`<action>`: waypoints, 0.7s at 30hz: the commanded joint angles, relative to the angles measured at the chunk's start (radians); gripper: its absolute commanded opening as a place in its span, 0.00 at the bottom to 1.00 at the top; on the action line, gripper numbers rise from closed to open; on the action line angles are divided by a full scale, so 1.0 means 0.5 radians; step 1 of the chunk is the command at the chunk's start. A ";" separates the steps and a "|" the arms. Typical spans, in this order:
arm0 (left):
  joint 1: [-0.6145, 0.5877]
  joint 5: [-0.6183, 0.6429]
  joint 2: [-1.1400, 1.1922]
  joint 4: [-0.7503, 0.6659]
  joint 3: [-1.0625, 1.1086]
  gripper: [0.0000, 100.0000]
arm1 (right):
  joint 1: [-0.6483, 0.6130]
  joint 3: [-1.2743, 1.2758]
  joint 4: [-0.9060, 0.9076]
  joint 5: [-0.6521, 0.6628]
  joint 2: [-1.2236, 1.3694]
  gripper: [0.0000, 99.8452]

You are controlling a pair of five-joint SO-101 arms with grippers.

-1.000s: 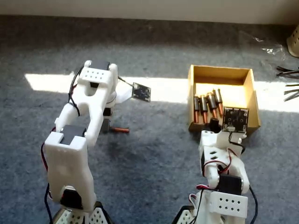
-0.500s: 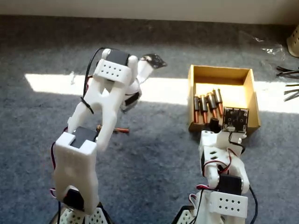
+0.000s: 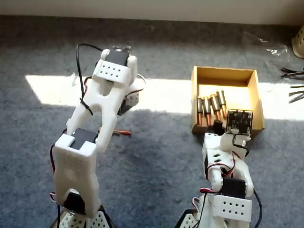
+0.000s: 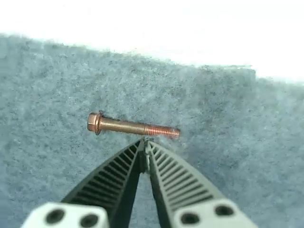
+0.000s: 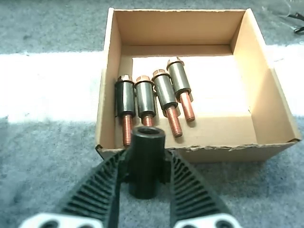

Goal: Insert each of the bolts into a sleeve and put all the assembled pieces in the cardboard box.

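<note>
Left hand (image 4: 145, 141) clenched empty, tips hovering above the bolt (image 4: 133, 127) lying flat on grey carpet (image 4: 57, 71), left of the cardboard box (image 5: 105, 95). Right hand (image 5: 146, 160) grasps black sleeve (image 5: 146, 138) at box's near wall; four assembled pieces (image 5: 155, 97) inside.

Looks like a room in a home or small office: rig sits on grey carpet (image 3: 156, 156), pale wall base (image 3: 142, 8) runs along the far edge, sunlight band (image 3: 47, 85) lies across the pile. Loose clutter at one side: black ties or tools (image 3: 292, 72), can't tell which, plus crumpled clear plastic (image 3: 270, 45). Plain cardboard box (image 3: 223, 76) serves as the bin, bare wiring (image 3: 230, 168) hangs off the right arm (image 3: 218, 152)
</note>
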 commanded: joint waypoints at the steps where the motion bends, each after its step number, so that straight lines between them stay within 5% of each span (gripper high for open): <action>1: -0.002 0.129 -0.029 0.025 -0.069 0.01 | 0.008 -0.017 -0.051 0.028 -0.026 0.01; 6: 0.020 0.187 -0.032 0.025 -0.072 0.01 | 0.008 -0.017 -0.051 0.028 -0.026 0.01; 13: 0.017 0.884 -0.029 0.021 0.115 0.01 | 0.008 -0.014 -0.051 0.028 -0.026 0.01; 21: -0.044 1.003 -0.017 0.021 0.152 0.06 | 0.008 -0.014 -0.051 0.028 -0.029 0.01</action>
